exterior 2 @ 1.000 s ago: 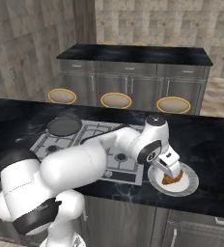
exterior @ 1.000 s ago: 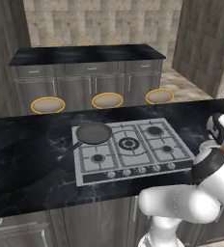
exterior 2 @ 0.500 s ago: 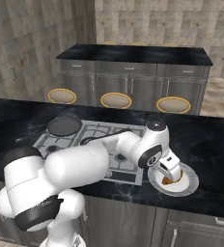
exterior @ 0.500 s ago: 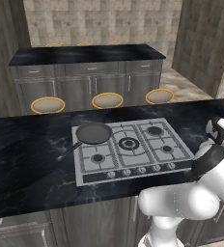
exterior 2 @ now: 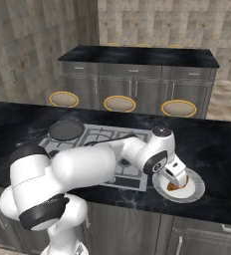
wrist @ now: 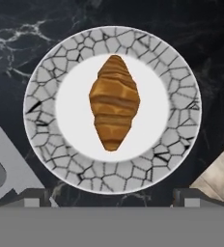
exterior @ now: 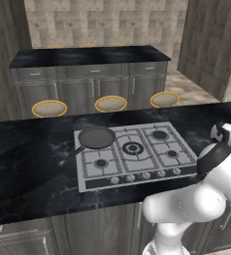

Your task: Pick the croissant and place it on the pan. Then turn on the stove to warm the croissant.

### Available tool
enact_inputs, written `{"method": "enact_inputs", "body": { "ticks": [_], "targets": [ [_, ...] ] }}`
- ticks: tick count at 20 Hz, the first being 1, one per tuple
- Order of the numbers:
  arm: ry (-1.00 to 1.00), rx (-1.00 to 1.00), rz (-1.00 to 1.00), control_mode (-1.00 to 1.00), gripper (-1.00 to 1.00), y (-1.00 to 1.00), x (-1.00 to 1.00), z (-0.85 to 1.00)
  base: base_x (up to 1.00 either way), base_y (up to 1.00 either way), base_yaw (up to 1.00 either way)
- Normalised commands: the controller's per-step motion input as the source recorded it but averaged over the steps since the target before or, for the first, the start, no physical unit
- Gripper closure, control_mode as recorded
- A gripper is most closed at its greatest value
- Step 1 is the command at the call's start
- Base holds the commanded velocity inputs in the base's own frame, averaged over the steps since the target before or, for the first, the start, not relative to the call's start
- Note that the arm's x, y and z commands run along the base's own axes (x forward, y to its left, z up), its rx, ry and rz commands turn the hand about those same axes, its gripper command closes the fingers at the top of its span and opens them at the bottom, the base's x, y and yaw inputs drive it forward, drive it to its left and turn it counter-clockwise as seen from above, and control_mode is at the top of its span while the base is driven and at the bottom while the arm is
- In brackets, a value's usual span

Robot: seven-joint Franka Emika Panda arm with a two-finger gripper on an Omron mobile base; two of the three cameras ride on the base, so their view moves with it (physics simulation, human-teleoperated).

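Lower than before, gripper spread wide above croissant centred on white plate.

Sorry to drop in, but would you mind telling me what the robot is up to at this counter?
The arm has its gripper over a white plate on the black counter, right of the stove. The croissant lies in the middle of the plate, not yet picked up, with the finger tips wide apart on either side. The pan sits empty on the stove's back-left burner.
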Motion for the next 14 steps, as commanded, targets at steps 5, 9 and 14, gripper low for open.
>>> {"method": "enact_inputs", "body": {
  "ticks": [5,9,14],
  "targets": [
    [0.00,0.00,0.00,-1.00,-1.00,-0.14,0.02,-0.07,0.00,0.00,0.00],
    [0.00,0.00,0.00,-1.00,-1.00,-0.03,0.04,-0.08,0.00,0.00,0.00],
    [0.00,0.00,0.00,-1.00,-1.00,0.00,0.05,-0.14,0.00,0.00,0.00]
  ]
}}
